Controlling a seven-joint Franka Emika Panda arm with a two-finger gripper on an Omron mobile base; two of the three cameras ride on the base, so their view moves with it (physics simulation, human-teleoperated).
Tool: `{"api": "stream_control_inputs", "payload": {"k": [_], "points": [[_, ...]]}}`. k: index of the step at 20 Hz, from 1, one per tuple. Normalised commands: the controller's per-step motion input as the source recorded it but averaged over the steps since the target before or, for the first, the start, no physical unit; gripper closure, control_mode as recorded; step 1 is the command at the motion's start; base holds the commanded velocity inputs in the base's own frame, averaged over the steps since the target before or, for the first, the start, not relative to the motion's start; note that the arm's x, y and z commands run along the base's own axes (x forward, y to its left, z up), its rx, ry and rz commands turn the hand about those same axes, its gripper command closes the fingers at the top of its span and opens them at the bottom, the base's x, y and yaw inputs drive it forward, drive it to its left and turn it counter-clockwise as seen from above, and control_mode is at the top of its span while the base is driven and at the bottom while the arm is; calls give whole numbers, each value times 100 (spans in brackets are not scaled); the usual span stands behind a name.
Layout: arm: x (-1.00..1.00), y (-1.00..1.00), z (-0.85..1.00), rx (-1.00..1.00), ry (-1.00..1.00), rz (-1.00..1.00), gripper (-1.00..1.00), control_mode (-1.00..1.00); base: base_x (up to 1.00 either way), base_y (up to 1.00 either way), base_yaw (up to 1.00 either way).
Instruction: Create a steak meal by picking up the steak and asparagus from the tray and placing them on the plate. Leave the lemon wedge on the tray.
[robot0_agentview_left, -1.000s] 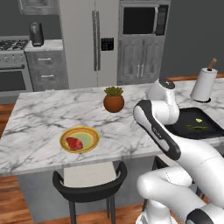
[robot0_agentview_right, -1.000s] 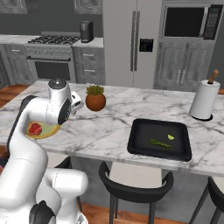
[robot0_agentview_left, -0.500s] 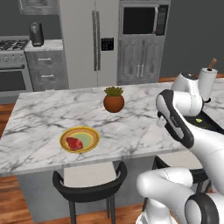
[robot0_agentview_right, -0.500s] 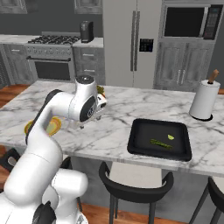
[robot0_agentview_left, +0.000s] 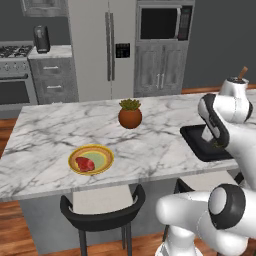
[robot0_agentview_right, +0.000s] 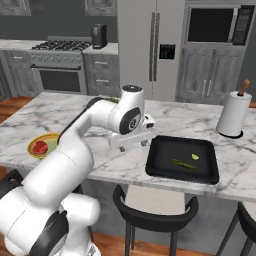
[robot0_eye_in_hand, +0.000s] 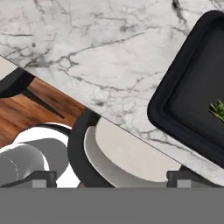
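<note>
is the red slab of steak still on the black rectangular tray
No, the red steak lies on the yellow-rimmed round plate, far from the black tray.

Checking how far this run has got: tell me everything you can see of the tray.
The tray is a flat black rectangle with a raised rim and rounded corners, matte, perhaps plastic. It lies level on the marble counter near its front edge, right of the gripper, above a stool. Inside lie the asparagus, thin dark green stalks, and beyond them the small yellow-green lemon wedge, apart from each other. Nothing else touches the tray. The hand view shows one rounded corner and the stalk tips.
</note>
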Motion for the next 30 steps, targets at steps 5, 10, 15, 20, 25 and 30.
{"api": "stream_control_inputs", "payload": {"k": [5,10,15,20,25,30], "points": [[4,-99,-31,0,13,-16,-100,-100,0,0,0],[9,-88,-29,0,8,-6,-100,-100,0,0,0],[26,-46,-12,0,2,0,-100,-100,0,0,0],[28,-6,-17,0,1,0,-100,-100,0,0,0],[29,-4,-35,0,0,0,-100,-100,0,0,0],[32,-17,-34,0,0,1,-100,-100,0,0,0]]}}
